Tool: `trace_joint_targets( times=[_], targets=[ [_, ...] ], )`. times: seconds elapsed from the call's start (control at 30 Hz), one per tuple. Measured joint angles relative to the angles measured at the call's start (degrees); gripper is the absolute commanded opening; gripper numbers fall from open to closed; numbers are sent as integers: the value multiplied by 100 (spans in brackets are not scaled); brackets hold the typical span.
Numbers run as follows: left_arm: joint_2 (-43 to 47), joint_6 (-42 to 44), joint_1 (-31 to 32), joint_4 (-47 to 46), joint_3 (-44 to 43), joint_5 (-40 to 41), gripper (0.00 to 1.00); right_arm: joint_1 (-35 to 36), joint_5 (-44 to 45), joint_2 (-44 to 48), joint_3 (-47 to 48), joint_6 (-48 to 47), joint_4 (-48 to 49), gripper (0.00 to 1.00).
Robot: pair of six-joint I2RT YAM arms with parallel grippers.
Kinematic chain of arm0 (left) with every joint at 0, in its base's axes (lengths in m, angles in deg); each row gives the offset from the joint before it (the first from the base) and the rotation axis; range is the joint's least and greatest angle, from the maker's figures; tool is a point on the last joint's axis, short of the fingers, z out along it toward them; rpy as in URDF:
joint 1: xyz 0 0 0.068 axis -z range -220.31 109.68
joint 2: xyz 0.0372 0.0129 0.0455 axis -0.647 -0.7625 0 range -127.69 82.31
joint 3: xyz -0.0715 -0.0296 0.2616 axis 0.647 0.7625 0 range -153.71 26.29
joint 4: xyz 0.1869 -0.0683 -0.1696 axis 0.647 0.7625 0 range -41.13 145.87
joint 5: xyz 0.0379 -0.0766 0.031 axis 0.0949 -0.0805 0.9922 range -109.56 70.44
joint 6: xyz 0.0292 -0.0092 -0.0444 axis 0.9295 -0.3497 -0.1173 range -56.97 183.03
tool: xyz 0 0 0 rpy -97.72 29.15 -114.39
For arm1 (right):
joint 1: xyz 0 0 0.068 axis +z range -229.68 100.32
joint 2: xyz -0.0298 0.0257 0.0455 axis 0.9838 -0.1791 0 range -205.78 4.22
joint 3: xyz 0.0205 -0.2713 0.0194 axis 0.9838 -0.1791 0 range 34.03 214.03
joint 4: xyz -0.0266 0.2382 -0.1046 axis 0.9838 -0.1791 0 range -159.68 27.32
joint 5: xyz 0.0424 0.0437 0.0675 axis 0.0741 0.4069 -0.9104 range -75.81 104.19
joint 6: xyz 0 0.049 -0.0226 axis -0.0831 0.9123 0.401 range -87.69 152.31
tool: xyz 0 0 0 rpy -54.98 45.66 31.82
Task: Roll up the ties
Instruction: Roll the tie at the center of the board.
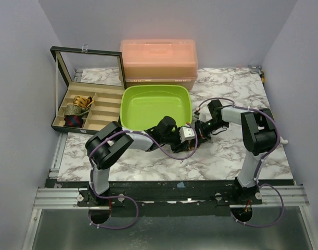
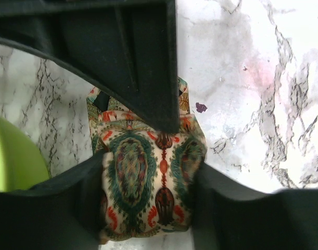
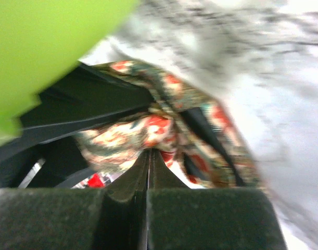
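where the left gripper (image 2: 148,172) shows in its own wrist view, its two dark fingers (image 2: 70,208) press on either side of a tie (image 2: 145,156) wound into a plump roll. the jaws are pinching that roll, and the fabric touches both pads. the roll is patterned with green ovals and red and orange on cream, and it sits on the marble table (image 2: 263,78). from the top of that view the black body of the right gripper (image 3: 148,156) reaches down onto the roll. its own wrist view is blurred, yet its fingers are pressed flat together with only a thin seam between them, tips right at the tie's folds. whether any cloth is caught there i cannot tell. just beside the roll curves the wall of the lime-green tray (image 1: 148,107). seen from overhead, both arms meet just in front of the tray's near right corner. behind the tray stands a shut orange plastic box (image 1: 159,60). left of the tray, an open black case (image 1: 104,112) with a raised glass lid holds rolled ties (image 1: 75,108) at its left end.
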Motion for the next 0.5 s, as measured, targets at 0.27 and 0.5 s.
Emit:
trace_joint_targets(
  times=[0.27,0.5],
  targets=[
    [0,-7,0,-37,20,-7,48,-212,535,-315,57,17,-120,0],
    [-133,66,-2,98,-188,-181,25,-291,505,-393,234,-205,-299,5]
  ],
)
